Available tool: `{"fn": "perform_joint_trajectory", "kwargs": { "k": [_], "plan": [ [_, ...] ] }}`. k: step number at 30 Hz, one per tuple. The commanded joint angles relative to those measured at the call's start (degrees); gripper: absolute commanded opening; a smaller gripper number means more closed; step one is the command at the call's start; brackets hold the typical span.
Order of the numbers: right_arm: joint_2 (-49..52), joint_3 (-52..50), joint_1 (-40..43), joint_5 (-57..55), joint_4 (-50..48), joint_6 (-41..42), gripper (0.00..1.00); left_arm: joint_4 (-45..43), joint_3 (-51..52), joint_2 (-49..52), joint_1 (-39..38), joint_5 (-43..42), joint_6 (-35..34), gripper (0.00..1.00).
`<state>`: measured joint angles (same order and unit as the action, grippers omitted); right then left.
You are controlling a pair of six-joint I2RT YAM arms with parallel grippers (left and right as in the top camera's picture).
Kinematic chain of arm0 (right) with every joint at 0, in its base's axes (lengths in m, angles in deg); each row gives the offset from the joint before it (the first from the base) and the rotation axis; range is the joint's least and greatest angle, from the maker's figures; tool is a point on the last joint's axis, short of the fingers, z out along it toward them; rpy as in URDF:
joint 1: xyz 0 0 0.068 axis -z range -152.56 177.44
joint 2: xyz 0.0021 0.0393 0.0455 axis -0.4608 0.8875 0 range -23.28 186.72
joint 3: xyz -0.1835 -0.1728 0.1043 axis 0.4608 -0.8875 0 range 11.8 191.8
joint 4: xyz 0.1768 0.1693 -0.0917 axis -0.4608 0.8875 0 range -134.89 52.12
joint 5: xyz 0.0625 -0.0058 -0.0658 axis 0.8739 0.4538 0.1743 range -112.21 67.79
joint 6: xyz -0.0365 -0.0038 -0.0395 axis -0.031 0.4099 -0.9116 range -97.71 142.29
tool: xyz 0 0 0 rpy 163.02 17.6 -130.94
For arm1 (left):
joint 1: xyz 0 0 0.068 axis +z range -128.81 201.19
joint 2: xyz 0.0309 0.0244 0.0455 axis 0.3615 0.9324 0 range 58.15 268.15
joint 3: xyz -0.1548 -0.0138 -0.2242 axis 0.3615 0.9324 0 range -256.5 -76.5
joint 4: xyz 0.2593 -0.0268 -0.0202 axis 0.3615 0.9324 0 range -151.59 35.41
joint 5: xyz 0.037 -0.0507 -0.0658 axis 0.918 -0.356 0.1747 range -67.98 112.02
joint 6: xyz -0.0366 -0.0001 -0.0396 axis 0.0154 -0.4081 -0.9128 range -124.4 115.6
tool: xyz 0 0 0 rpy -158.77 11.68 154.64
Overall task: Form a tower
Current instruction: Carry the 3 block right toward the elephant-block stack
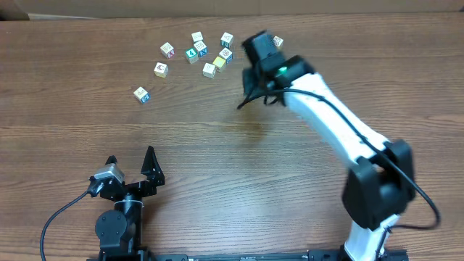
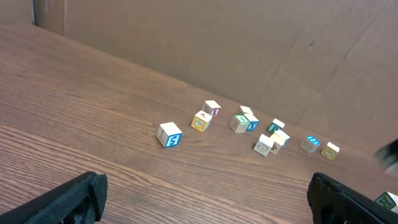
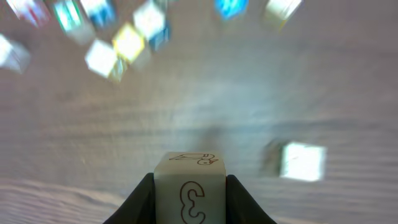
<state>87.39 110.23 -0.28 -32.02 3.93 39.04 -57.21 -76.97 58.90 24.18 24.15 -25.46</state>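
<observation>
The right pincer (image 3: 189, 198) pinches a pale printed cube (image 3: 189, 177) between its fingers, at the far side of the tabletop (image 1: 217, 145), just right of the loose cubes (image 1: 167, 50). No tower stands among those cubes; a yellow cube lies on the table with the rest. It is left of the right pincer and apart from it. The left pincer (image 1: 130, 159) sits at the near left, spread wide and holding nothing.

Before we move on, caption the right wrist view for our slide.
Right claw grips a pale printed cube over the table, loose cubes blurred beyond.
</observation>
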Motion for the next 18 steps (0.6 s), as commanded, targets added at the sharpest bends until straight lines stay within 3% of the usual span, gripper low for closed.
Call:
{"fn": "perform_joint_trajectory", "kwargs": {
  "k": [1,18],
  "plan": [
    [-2.75,1.55,2.78,-2.62,0.76,-2.34,0.25,-0.11,0.2,-0.46,-0.17,-0.28,-0.37,0.99],
    [1.6,-0.13,10.08,-0.17,4.37,-2.43,0.25,-0.11,0.2,-0.46,-0.17,-0.28,-0.37,1.0]
  ]
}}
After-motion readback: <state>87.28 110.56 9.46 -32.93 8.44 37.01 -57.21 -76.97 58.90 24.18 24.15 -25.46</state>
